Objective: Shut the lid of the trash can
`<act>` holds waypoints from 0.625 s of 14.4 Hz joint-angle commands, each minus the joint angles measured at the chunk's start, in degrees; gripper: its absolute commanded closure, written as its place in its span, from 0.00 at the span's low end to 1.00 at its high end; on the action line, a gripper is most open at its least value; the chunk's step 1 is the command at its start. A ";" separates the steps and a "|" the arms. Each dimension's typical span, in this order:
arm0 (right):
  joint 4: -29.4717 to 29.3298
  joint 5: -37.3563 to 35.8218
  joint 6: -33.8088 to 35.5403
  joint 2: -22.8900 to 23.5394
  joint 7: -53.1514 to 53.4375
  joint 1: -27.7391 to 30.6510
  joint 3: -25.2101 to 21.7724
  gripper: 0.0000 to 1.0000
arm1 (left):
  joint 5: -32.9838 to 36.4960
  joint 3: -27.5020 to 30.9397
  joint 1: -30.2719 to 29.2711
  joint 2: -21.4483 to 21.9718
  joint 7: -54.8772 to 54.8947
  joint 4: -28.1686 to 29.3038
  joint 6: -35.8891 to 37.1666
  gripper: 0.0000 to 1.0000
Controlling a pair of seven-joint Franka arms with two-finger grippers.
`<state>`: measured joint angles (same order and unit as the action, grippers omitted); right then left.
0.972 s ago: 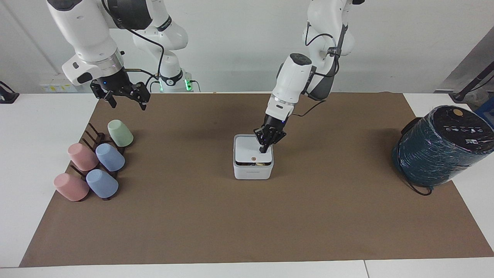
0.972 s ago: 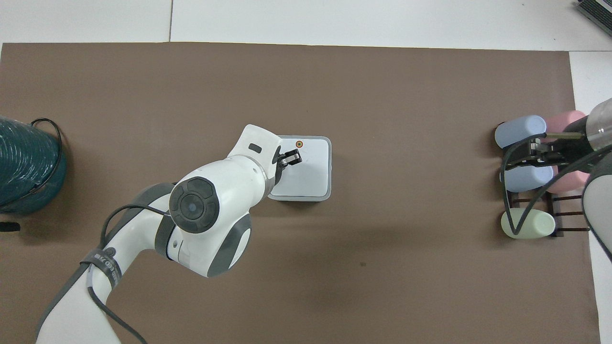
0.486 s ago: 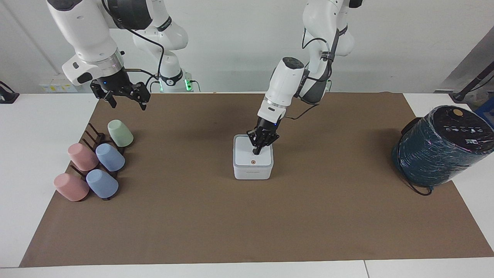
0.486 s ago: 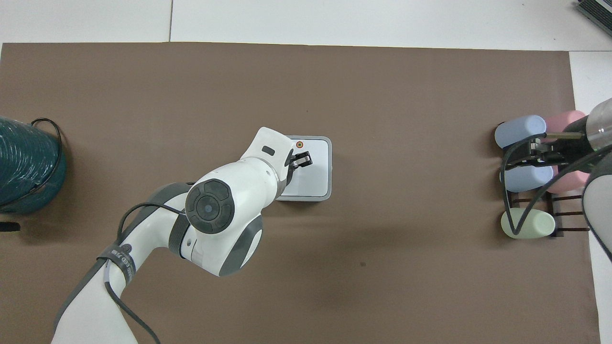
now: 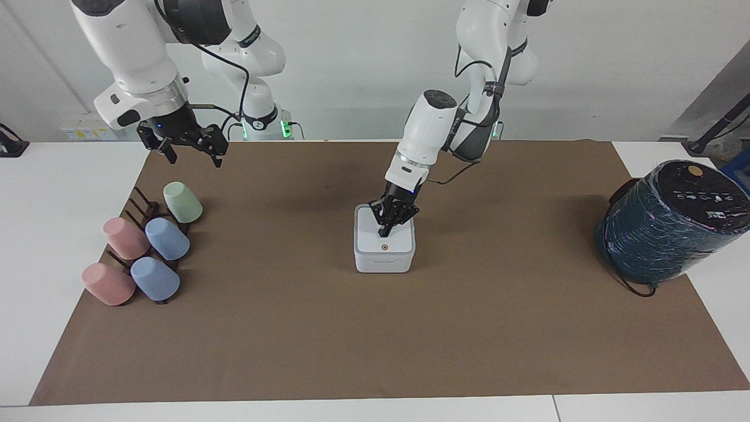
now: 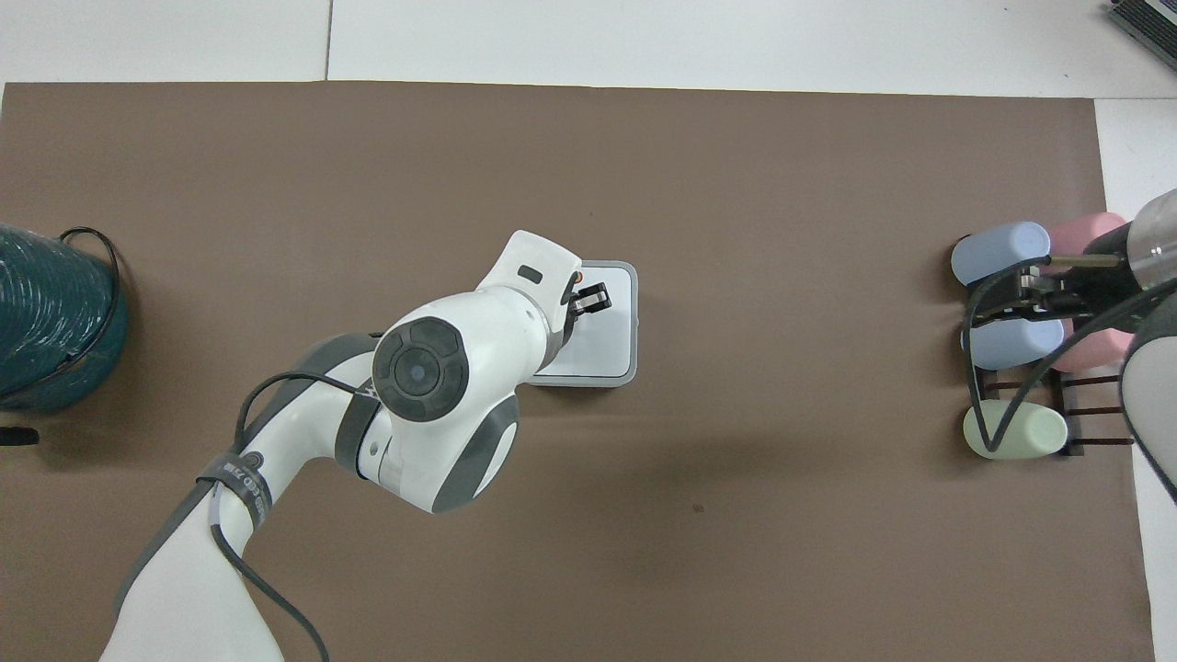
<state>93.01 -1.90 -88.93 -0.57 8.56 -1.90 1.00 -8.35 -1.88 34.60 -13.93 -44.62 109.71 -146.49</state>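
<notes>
The small white trash can (image 5: 384,262) stands mid-table on the brown mat. Its lid (image 5: 374,237) lies flat on top, with the orange dot at the edge farther from the robots. My left gripper (image 5: 384,232) is shut, and its tip rests on the lid just nearer the robots than the dot. In the overhead view the left gripper (image 6: 594,299) and its wrist cover part of the lid (image 6: 609,338), and the grey rim of the trash can (image 6: 633,322) shows. My right gripper (image 5: 188,147) waits open and empty in the air above the cup rack; it also shows in the overhead view (image 6: 1016,296).
A dark rack with several pink, blue and green cups (image 5: 146,246) lies at the right arm's end of the table. A large dark teal cylinder (image 5: 668,223) with a cable stands at the left arm's end. The brown mat (image 5: 375,340) covers most of the table.
The lid was slightly ajar, with a gap at its free edge; it now lies flat. My left gripper has slid along the lid toward the orange dot. The right arm has not moved.
</notes>
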 commanded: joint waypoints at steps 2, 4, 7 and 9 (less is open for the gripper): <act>1.38 0.94 -0.36 -1.27 -1.44 0.49 0.05 0.00 | -0.62 0.21 -6.10 -2.78 2.24 -15.11 21.72 0.83; 1.47 0.94 -0.36 -1.27 -1.44 0.49 0.05 0.00 | -0.53 0.30 -9.79 -1.29 6.36 -17.94 30.52 0.81; 1.38 0.94 -0.36 -1.36 -1.53 0.49 0.05 0.00 | -0.09 0.83 -16.73 -0.40 17.32 -22.42 44.76 0.71; 1.47 0.94 -0.36 -1.27 -1.44 0.49 0.05 0.00 | 0.00 1.01 -23.14 0.65 26.82 -23.84 51.02 0.63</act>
<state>93.02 -1.90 -88.93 -0.60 8.56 -1.90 1.00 -8.29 -0.63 16.44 -14.12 -25.21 87.52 -101.11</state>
